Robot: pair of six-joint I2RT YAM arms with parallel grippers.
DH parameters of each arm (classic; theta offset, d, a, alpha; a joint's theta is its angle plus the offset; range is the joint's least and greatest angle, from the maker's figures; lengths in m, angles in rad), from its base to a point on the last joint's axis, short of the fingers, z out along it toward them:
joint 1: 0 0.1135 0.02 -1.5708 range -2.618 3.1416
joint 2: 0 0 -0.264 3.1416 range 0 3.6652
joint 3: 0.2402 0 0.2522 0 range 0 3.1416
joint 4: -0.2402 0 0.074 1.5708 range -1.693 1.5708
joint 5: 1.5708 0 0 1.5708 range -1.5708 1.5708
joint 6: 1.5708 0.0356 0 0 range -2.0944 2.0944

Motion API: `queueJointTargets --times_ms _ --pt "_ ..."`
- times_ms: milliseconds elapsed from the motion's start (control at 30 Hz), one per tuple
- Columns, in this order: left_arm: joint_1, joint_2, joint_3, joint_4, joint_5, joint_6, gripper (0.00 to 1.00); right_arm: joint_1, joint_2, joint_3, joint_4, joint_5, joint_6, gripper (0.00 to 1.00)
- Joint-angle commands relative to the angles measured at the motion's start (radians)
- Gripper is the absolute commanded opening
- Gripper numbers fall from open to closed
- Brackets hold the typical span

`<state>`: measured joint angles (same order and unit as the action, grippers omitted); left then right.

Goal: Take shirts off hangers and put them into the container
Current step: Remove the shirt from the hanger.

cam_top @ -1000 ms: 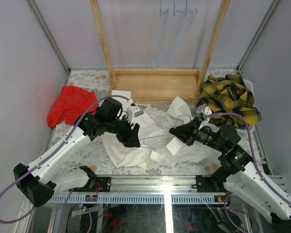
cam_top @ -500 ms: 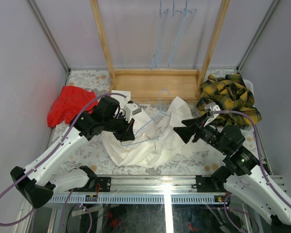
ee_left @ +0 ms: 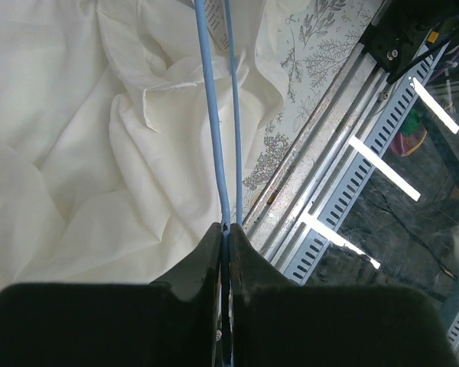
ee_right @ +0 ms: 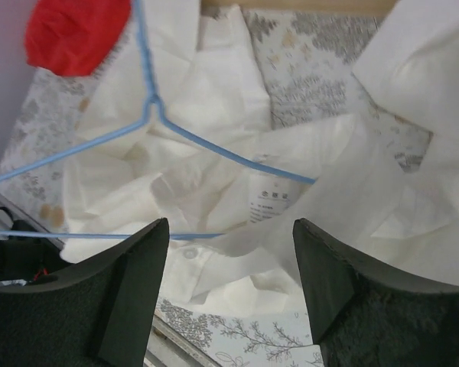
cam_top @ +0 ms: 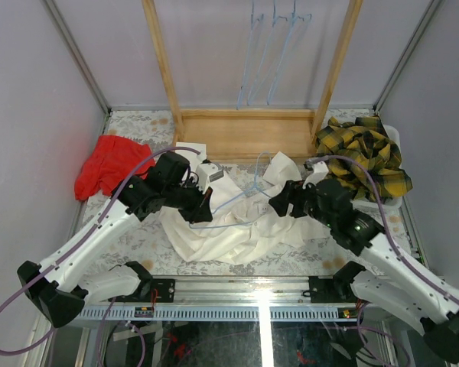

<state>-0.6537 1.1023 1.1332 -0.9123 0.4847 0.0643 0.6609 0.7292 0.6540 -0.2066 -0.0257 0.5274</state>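
A white shirt point(cam_top: 237, 229) lies crumpled on the table between my arms, with a light-blue hanger point(cam_top: 241, 200) held over it, one end going into it. My left gripper point(cam_top: 206, 208) is shut on the hanger's wire point(ee_left: 214, 115), pinched right at the fingertips point(ee_left: 226, 226), above the shirt point(ee_left: 76, 153). My right gripper point(cam_top: 279, 204) is open over the shirt's right side, jaws wide with nothing between them point(ee_right: 231, 229); the hanger point(ee_right: 214, 149) and the shirt's label lie below it. The plaid shirt point(cam_top: 361, 157) fills the white container point(cam_top: 392, 136) at the right.
A wooden rack point(cam_top: 241, 134) stands at the back, with several empty blue hangers point(cam_top: 271, 53) on its bar. A red cloth point(cam_top: 111, 164) lies at the left. The table's front rail point(ee_left: 344, 183) runs close to the shirt.
My left gripper has shut on the hanger wire. My right gripper has opened, letting go, drawn back, then moved in over the shirt's right side.
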Motion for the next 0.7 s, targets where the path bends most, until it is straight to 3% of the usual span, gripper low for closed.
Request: queueJointTargets --times_ms 0,167,333,433,533,667 --pt "-0.001 -0.018 0.026 -0.006 -0.014 -0.005 0.00 0.002 0.159 0.030 -0.032 0.066 0.093 0.73" --pt "-0.001 -0.023 0.021 -0.010 -0.023 -0.011 0.00 0.002 0.306 0.093 -0.127 0.128 0.114 0.75" --pt "-0.004 -0.016 0.007 -0.010 -0.007 -0.021 0.00 0.003 0.293 0.136 -0.150 0.116 0.121 0.73" --pt "-0.007 -0.014 -0.005 -0.007 -0.021 -0.027 0.00 0.003 0.188 0.097 0.052 -0.005 0.083 0.73" --pt "-0.010 -0.010 -0.005 -0.005 -0.030 -0.032 0.00 0.003 0.097 -0.004 0.287 -0.033 0.130 0.71" --pt "-0.014 -0.007 -0.003 -0.003 -0.032 -0.033 0.00 0.003 0.110 -0.052 0.494 -0.051 0.171 0.69"
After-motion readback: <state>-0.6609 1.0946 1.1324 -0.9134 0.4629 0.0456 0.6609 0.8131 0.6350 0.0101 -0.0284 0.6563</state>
